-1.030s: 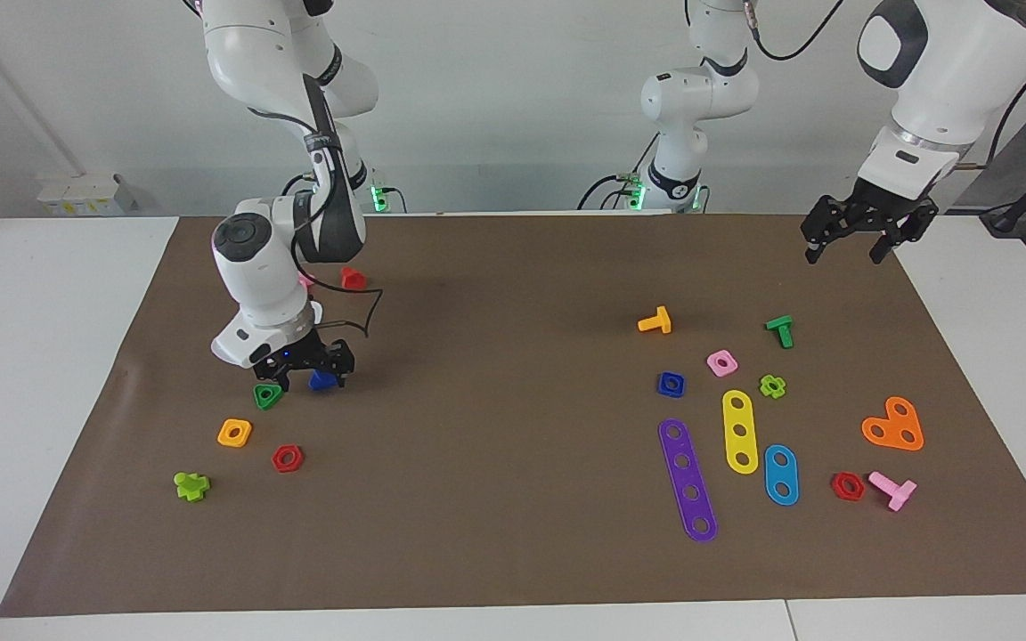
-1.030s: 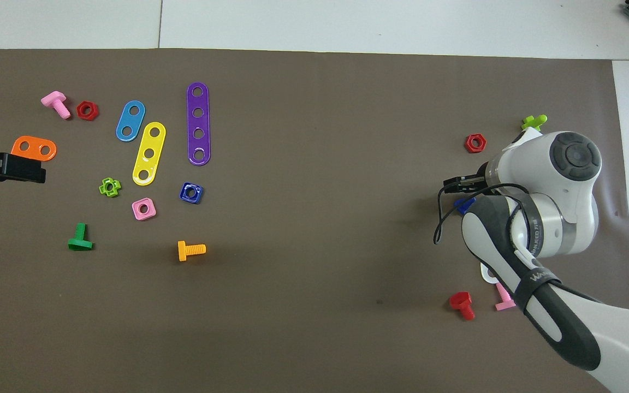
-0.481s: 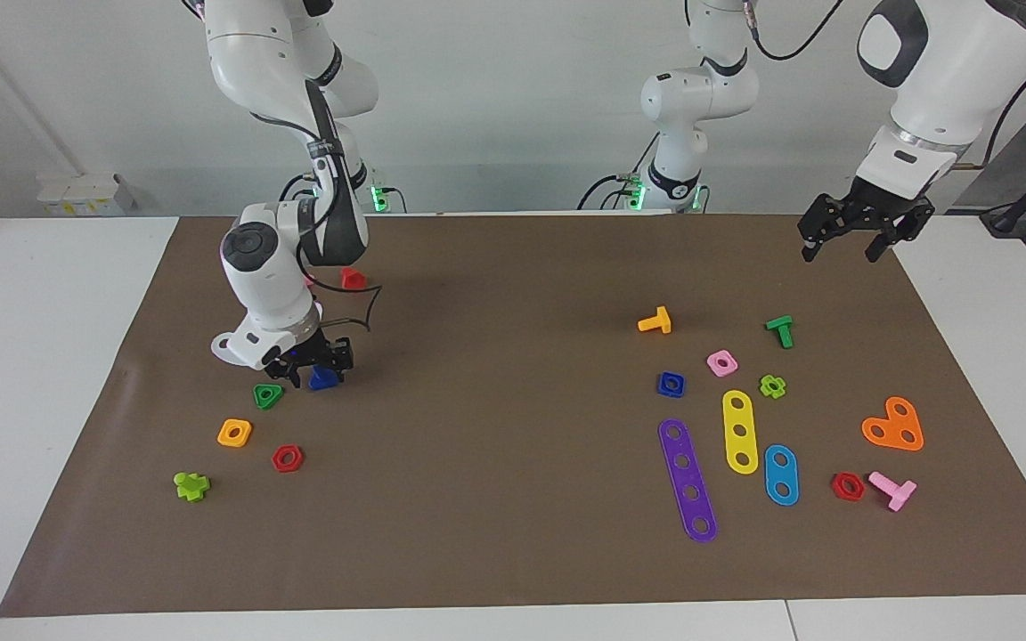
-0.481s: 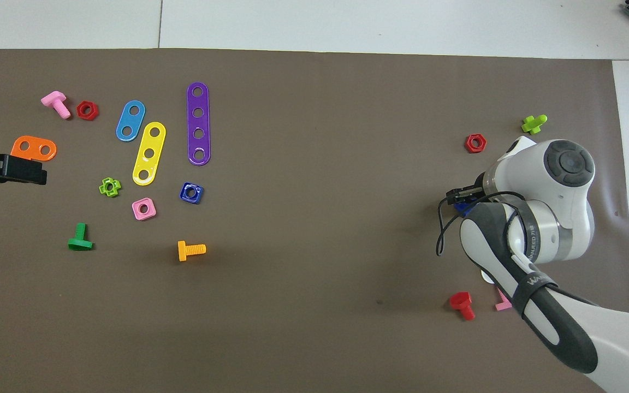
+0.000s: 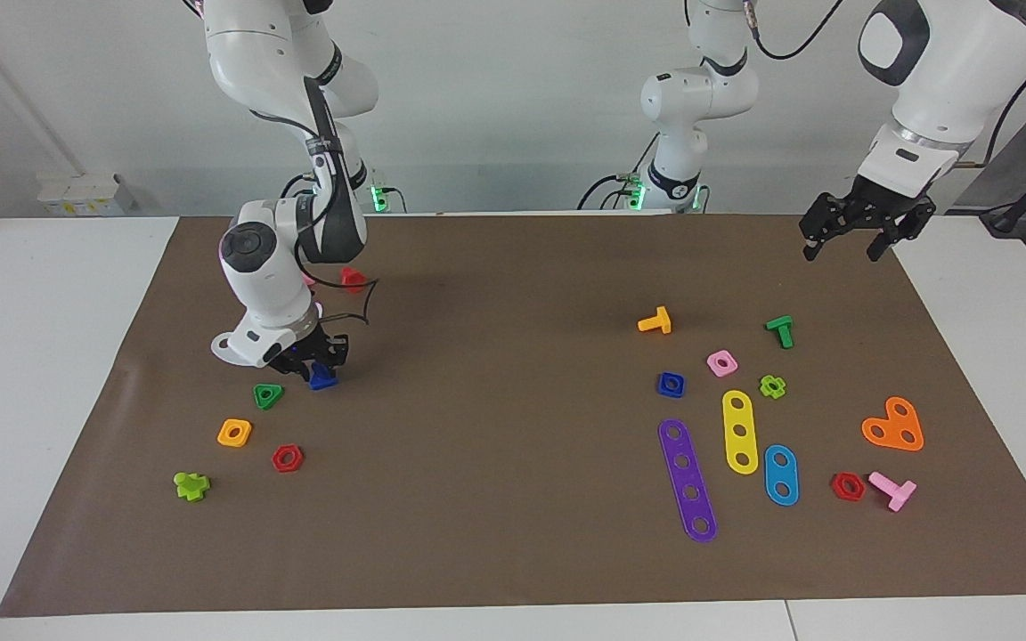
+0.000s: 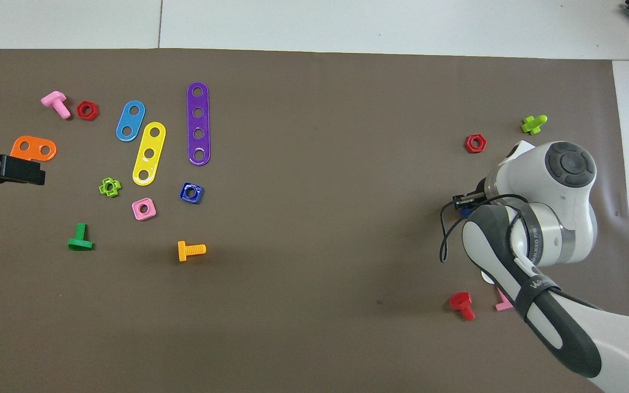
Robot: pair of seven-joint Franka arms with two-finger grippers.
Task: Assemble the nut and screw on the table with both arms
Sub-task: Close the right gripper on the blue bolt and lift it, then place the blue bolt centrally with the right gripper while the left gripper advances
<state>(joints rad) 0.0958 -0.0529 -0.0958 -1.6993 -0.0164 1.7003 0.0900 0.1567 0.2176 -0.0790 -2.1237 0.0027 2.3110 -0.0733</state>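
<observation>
So the screw (image 5: 323,378) sits on the brown mat toward the right arm's end, right gripper (image 5: 315,358) closing around it, green triangular nut (image 5: 268,395) just beside at its 8 o'clock. The nut (image 5: 671,384) lies toward the left arm's end, open mat between them. Left gripper (image 5: 856,233) hangs spread wide over the mat's corner.

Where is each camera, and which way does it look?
Facing view: high across the table, looking at the robots; both arms show in part, left gripper up over the mat's edge, right gripper at the screw.
Overhead view: above the robots' end, looking steeply down; the right arm and the left gripper's tips show.
Both share the nut.
</observation>
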